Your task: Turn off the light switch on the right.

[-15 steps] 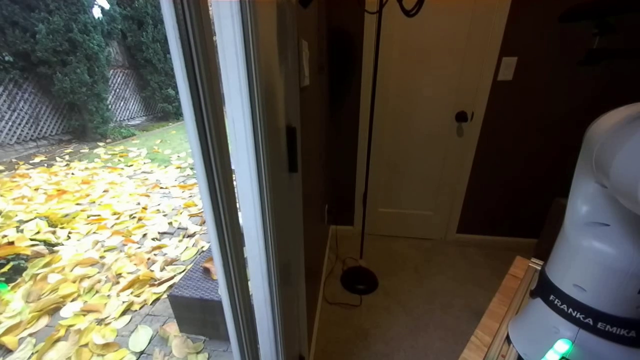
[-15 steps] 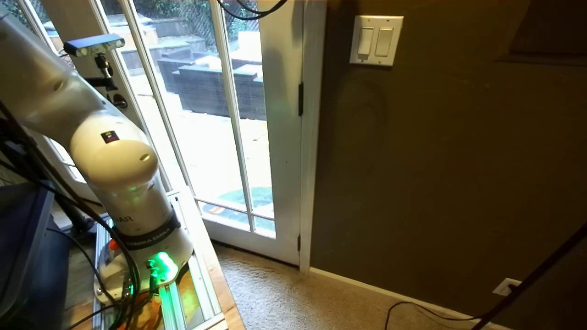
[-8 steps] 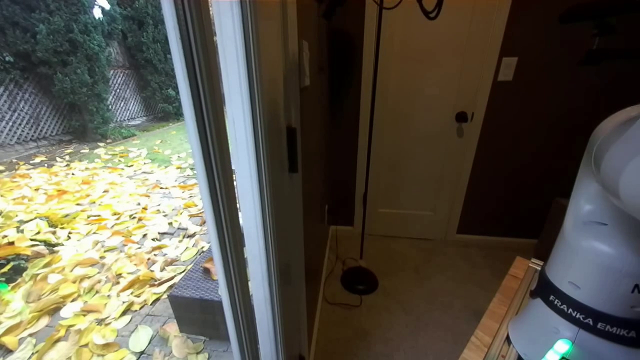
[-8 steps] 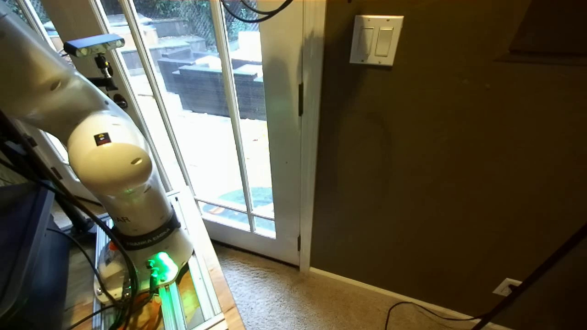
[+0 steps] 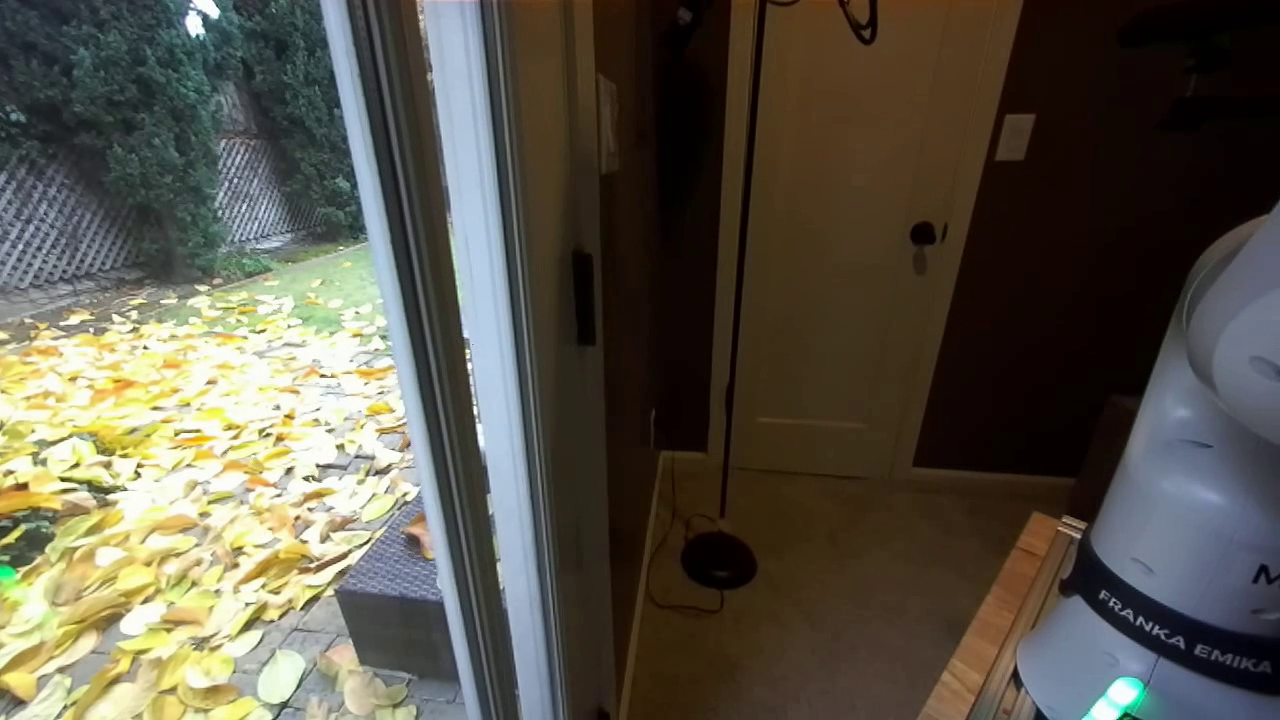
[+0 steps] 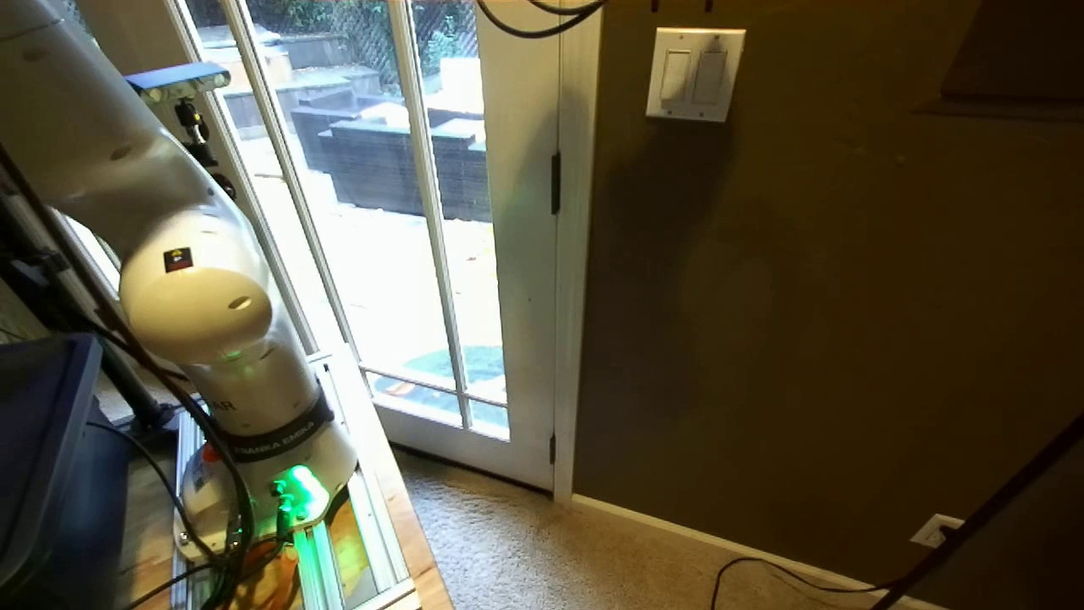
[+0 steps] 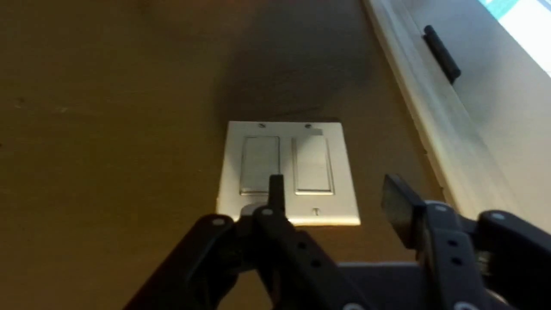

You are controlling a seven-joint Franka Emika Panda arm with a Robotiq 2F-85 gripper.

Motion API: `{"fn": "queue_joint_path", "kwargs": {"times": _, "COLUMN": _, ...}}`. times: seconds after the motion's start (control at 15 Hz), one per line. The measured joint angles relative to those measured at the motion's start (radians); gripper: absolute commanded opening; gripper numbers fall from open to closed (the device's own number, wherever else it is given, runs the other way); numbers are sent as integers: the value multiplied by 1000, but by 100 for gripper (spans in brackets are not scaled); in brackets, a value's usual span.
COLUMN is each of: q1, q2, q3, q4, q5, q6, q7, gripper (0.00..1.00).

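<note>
The white double switch plate [image 6: 696,74] is on the brown wall in an exterior view, with a left rocker [image 6: 675,76] and a right rocker [image 6: 710,78], the right one in shadow. The plate is edge-on in an exterior view [image 5: 608,125]. The wrist view shows the plate [image 7: 288,211] turned round, so that right rocker appears on the left [image 7: 260,163]. My gripper [image 7: 333,178] is open and empty; its left finger overlaps the plate's lower part, its right finger is beside it. Its two dark tips show just above the plate in an exterior view [image 6: 682,4]. Contact cannot be told.
The door frame [image 7: 447,125] and black hinge [image 7: 441,51] are close to the gripper's right side in the wrist view. A glass door [image 6: 525,254] stands left of the switches. A floor lamp [image 5: 718,560] stands near the wall. Black cables [image 6: 542,21] hang from the arm.
The arm has shifted and its hanging cables moved right. The arm's shadow has moved from the left rocker onto the right one. Two gripper tips have come into view above the plate.
</note>
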Motion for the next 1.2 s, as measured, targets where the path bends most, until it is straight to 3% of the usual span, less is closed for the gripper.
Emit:
{"fn": "queue_joint_path", "kwargs": {"times": 0.2, "q1": -36, "q2": 77, "q3": -4, "q4": 39, "q5": 5, "q6": 40, "q7": -59, "gripper": 9}}
{"fn": "queue_joint_path", "kwargs": {"times": 0.33, "q1": -55, "q2": 116, "q3": -3, "q4": 50, "q5": 26, "q6": 67, "q7": -77, "gripper": 0}}
{"fn": "queue_joint_path", "kwargs": {"times": 1.2, "q1": -102, "q2": 203, "q3": 82, "q4": 25, "q5": 170, "q6": 84, "q7": -78, "gripper": 0}}
